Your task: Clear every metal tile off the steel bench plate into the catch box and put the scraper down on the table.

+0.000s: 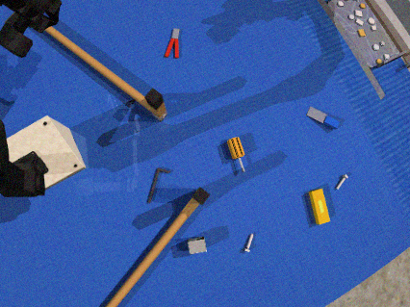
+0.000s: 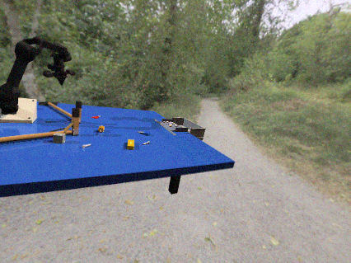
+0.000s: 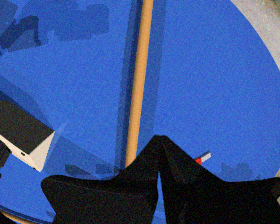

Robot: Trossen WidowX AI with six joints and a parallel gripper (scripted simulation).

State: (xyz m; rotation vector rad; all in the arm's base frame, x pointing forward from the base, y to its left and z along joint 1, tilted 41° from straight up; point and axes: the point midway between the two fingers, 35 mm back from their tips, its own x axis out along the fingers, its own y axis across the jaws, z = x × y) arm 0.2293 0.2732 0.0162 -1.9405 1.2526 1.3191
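My gripper is shut and empty, pointing down high above the table, over one long wooden-handled tool that lies on the table. A short upright block with a black cap stands at its near end; its other end is hidden or out of frame. A second wooden-handled tool lies farther down; its far end is out of frame. I cannot tell which is the long scraper. Several white and orange tiles lie on the grey steel plate at the top right. The catch box adjoins its far side.
Red pliers, an orange screwdriver, a hex key, a grey block, a blue-handled tool, a yellow box and two bolts lie on the table. The pale base plate is at the left.
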